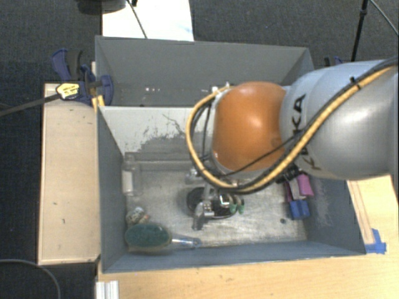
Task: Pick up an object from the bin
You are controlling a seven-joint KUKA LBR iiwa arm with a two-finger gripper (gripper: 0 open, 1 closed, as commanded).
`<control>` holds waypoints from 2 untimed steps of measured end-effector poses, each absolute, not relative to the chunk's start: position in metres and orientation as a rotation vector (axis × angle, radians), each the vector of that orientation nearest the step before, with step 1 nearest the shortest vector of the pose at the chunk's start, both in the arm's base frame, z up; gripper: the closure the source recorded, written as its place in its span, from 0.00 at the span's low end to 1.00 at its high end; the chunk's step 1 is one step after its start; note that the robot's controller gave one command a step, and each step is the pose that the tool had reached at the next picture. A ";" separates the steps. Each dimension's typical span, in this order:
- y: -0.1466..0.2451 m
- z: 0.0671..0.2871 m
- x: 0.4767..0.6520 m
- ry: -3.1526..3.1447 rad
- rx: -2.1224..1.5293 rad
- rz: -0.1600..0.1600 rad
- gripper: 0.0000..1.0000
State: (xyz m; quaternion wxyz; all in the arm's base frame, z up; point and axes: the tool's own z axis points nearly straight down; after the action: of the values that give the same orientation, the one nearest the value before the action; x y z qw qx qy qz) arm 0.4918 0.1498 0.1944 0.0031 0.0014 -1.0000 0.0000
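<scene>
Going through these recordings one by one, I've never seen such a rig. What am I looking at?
One camera looks down into a grey metal bin. The silver arm with the orange cover is the robot, reaching in from the right. Its hand hangs low over the middle of the floor, by a dark round thing; whether it holds anything I cannot tell. Loose things lie about: a dark green oval thing in the near left corner, a purple piece and a blue piece on the right.

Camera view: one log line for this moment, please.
pincer: low over grey metal bin middle | by it: black round object | bottom-left corner: dark green oval brush | right: purple block
</scene>
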 end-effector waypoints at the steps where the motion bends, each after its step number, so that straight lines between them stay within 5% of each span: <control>1: 0.065 0.071 0.504 -3.150 -0.149 -0.007 0.00; 2: 0.067 0.075 0.506 -3.157 -0.155 -0.008 1.00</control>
State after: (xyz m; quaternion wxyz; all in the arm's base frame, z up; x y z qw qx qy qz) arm 0.5055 0.0666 0.0749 -0.0094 -0.0492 -0.9987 -0.0025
